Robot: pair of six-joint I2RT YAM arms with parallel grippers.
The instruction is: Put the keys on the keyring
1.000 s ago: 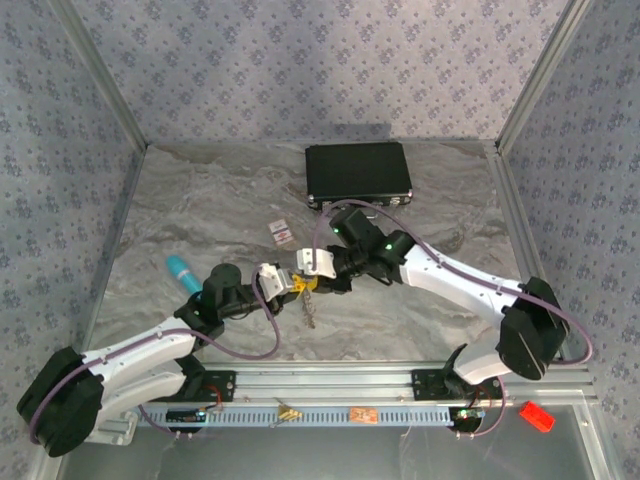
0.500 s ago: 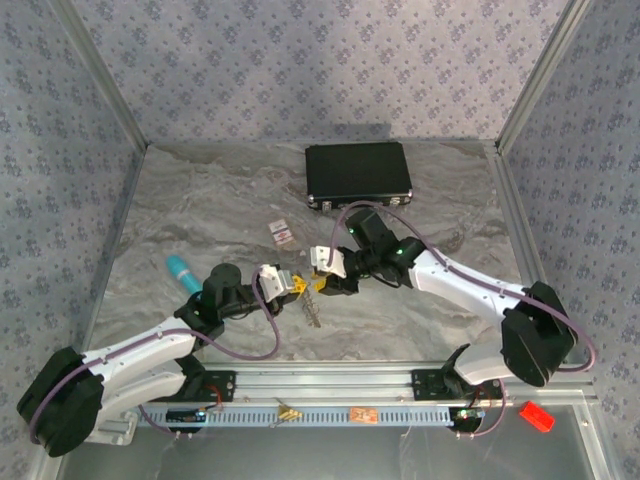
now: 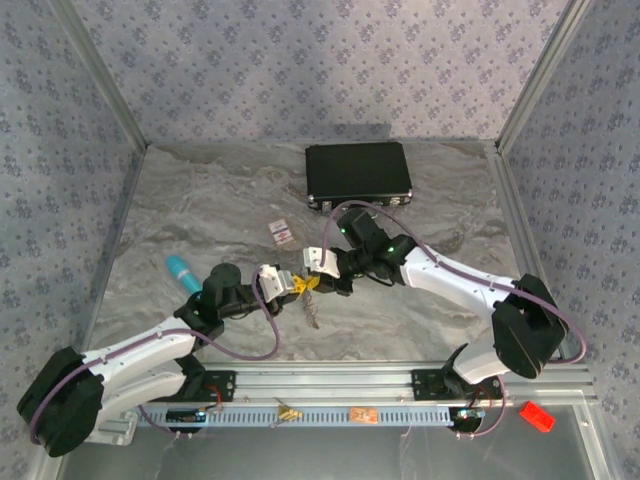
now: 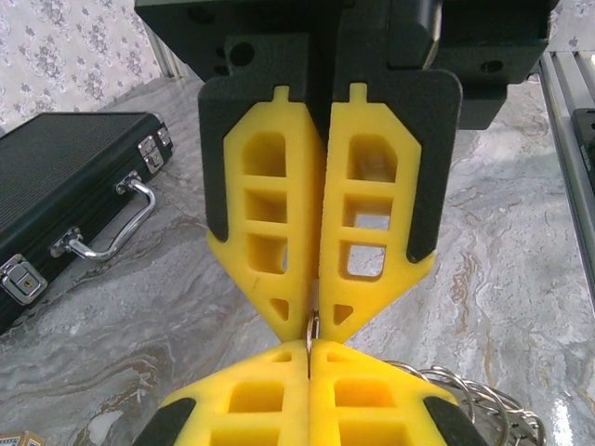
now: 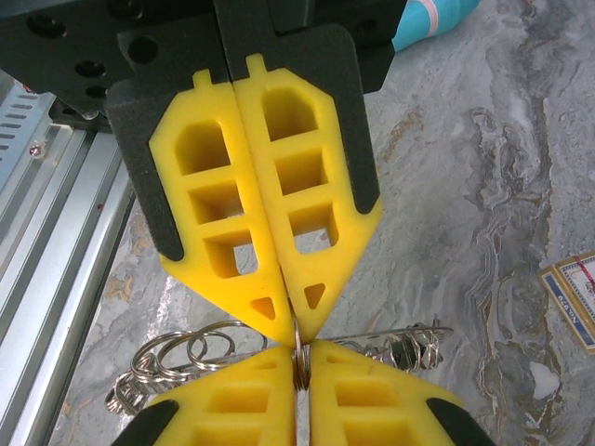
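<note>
A pale grey metal keyring (image 5: 297, 348), hung with small silvery loops, is held over the middle of the grey marbled table (image 3: 200, 210). It is pinched from both sides. The left gripper (image 5: 286, 321) is clamped on its thin wire, and the right gripper (image 4: 318, 316) is clamped on the same wire, tip to tip. A black hard case (image 3: 358, 172) is seen well behind.

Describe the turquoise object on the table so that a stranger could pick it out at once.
Start at the grey marbled table and look to its left side, just beyond the left arm. A short turquoise cylinder lies there. Nothing else is blue-green: the black case sits at the far edge, the red-and-white card mid-table.
</note>
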